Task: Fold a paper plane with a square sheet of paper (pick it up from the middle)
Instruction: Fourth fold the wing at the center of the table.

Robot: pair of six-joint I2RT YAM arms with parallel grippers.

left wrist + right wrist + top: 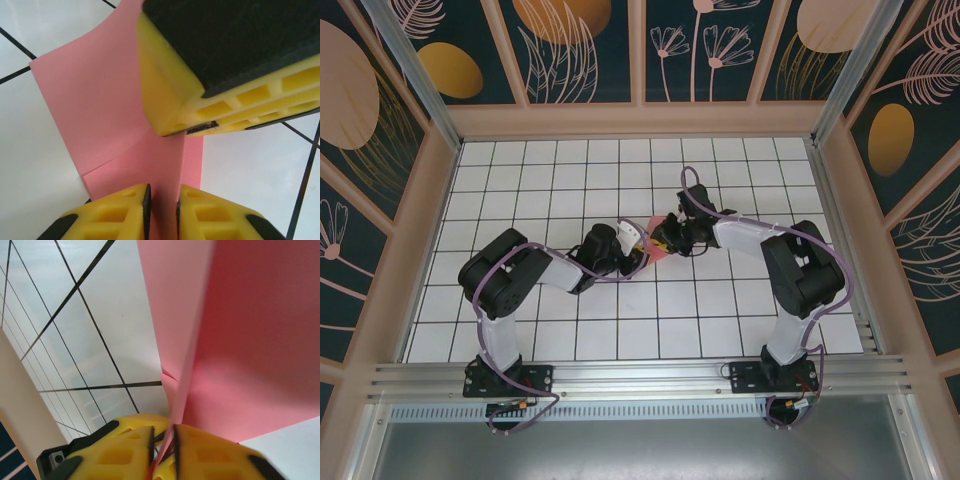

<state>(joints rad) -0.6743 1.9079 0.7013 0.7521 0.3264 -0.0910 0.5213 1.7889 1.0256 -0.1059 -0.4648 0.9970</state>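
1. The left pincer (pixel 631 252) is slightly open around the square sheet of paper (pixel 95 100). In its wrist view the pink sheet rises straight out of the thin gap between its yellow fingers (pixel 125 212). This loose hold probably steadies one side while a fold is worked.
2. The sheet hangs between the two pincers over the middle of the white gridded desk (pixel 570 190), likely because both arms reach it there. Just above the left pincer a faint crease crosses it, and the panel beyond curves up and away to the left. Whether any edge touches the desk I cannot tell.
3. The right pincer (pixel 666 238) is likewise slightly open around the paper, where layers meet in a seam. From its fingers (pixel 210 455) the sheet fans upward and to the right. One of them (pixel 167 85) sits just above the left pincer. I judge this close spacing keeps the thin paper steady along the crease.
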